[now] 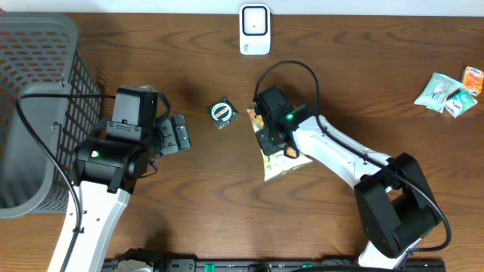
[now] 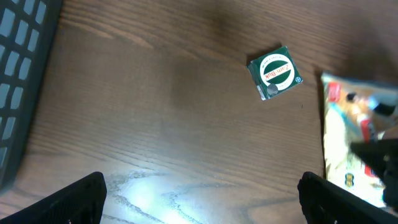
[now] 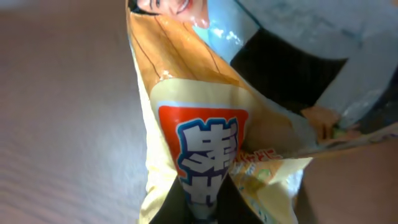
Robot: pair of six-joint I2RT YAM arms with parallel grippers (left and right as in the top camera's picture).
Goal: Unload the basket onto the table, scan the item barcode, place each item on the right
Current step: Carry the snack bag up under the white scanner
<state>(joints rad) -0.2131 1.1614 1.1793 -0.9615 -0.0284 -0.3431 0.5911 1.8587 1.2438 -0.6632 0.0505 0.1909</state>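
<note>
Right fingers point(image 1: 265, 140): pinched the snack packet point(image 1: 281, 164), mid-frame.
Scanner point(image 1: 255, 30): we found it up-frame of the packet, nearest the right arm.
Left fingers point(image 2: 74, 199): spread, empty.

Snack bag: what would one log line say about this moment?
right hand: shut on snack bag | left hand: open, empty | scanner: apart from bag, no scan yet

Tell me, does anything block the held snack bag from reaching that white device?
Nothing visible. Only tabletop lies between the snack bag, in the right gripper, and the white device; the green box sits aside.
</note>
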